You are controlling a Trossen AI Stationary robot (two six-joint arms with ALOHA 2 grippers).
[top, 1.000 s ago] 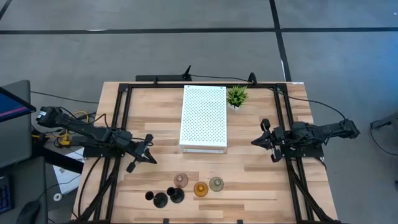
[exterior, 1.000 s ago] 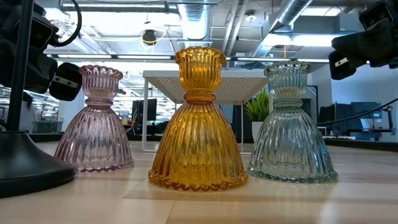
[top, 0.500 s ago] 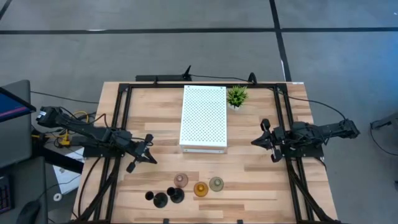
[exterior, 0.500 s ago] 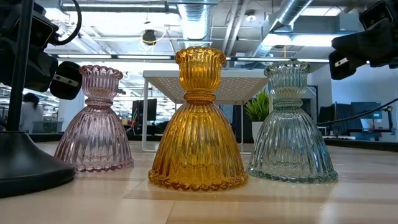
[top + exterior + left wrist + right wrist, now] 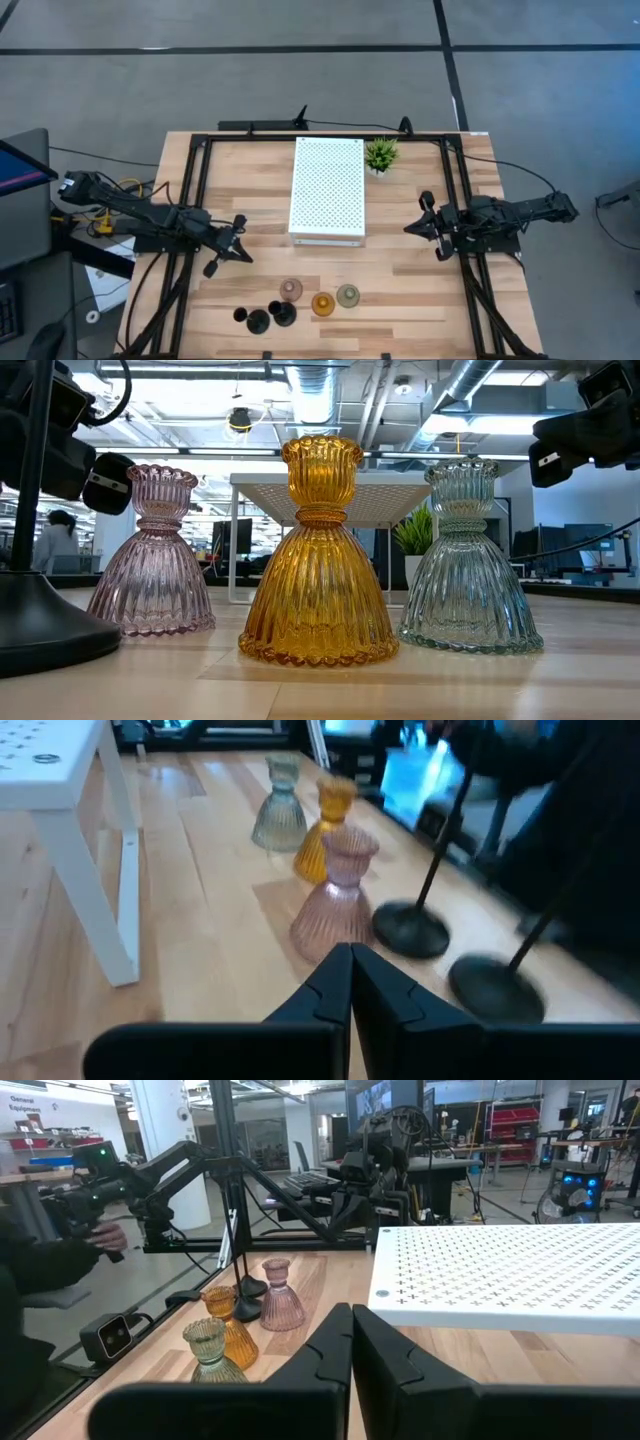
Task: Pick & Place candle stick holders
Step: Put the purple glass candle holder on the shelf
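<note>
All five candle holders cluster at the lower middle of the overhead frame, on the wooden surface: the pink one, the amber one, the grey-green one, and two black ones to their left. The left hand hovers at mid-left, fingers pressed together; the right hand waits at mid-right, also pressed together, beside the white perforated stand.

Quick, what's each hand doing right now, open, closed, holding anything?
Left hand: closed, holding nothing.
Right hand: closed, holding nothing.
</note>
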